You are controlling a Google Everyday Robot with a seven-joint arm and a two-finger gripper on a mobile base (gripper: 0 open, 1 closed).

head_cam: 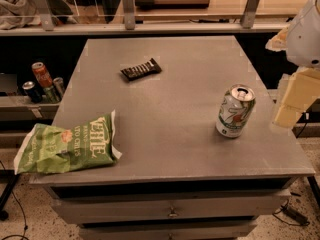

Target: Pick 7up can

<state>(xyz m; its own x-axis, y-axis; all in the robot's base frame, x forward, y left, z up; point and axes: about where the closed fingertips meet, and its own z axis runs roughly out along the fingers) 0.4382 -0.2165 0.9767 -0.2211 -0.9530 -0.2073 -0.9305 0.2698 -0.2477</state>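
The 7up can [235, 111] stands upright on the right part of the grey table [170, 99]. It is silver-white with green markings and a silver pull-tab top. My gripper [291, 103] hangs at the right edge of the view, to the right of the can and apart from it, over the table's right edge. It holds nothing that I can see. The white arm [306, 31] rises above it.
A green chip bag [67, 146] lies at the table's front left corner, overhanging the edge. A dark snack bar [141, 70] lies at the back middle. A red soda can [41, 74] and small dark cans [31, 90] stand on a low shelf to the left. Drawers [172, 213] sit below the tabletop.
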